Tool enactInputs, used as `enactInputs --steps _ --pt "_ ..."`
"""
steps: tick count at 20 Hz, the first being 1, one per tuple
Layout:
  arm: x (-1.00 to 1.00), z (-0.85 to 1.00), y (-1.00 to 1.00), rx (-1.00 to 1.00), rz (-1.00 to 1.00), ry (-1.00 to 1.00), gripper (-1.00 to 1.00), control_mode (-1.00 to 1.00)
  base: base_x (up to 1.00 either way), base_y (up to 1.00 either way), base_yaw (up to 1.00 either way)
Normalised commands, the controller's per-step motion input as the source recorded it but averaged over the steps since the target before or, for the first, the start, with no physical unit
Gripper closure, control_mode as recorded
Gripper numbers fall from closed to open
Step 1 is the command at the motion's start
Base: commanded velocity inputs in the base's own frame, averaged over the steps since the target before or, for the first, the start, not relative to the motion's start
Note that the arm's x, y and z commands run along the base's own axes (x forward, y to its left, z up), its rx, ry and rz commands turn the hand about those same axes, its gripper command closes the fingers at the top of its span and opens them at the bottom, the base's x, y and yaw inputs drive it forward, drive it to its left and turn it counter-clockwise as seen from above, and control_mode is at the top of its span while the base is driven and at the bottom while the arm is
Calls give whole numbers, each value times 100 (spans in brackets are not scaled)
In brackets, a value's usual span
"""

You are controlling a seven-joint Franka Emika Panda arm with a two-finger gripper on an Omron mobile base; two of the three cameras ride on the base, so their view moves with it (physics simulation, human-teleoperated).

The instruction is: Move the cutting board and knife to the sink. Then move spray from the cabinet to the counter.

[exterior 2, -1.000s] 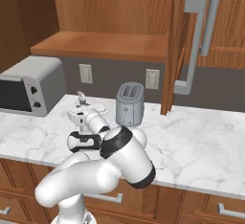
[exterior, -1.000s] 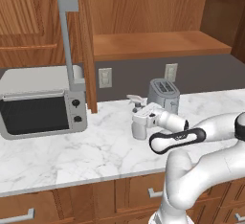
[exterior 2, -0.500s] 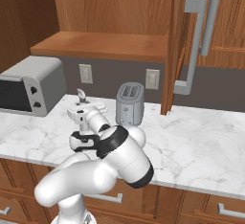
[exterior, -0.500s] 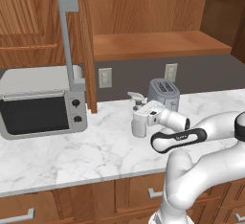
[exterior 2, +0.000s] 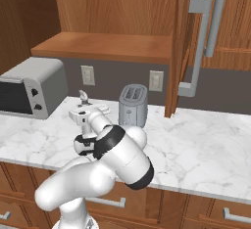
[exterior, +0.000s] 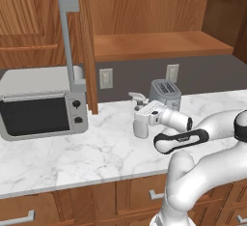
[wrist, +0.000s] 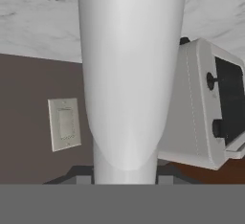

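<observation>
The spray (exterior: 140,119) is still on the counter (exterior: 72,157), pinched in the claw (exterior: 143,119); the hand view adds the microwave (wrist: 210,108) behind it.

A slim pale grey-white spray bottle (exterior: 140,123) is seen against a white marble worktop (exterior: 72,155) veined in grey. Warm reddish-brown wood is shown on the open wall cabinet (exterior: 149,44) — its bar handle (exterior: 69,41) is plain grey. A silver-grey toaster (exterior 2: 133,105) and a grey, dark-windowed microwave (exterior: 41,102) are set before a dark grey-brown wall.
</observation>
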Motion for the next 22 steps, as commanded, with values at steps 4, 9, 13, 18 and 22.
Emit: enactInputs --steps 4,9,13,18,22 --pt "0 0 0 0 0 0 -100 -100 0 0 0" --pt "0 0 0 0 0 0 -100 -100 0 0 0" --pt "-2 0 0 0 0 0 -100 -100 0 0 0" --pt "-27 0 0 0 0 0 -100 -100 0 0 0" --pt "-44 0 -4 0 0 0 -100 -100 0 0 0"
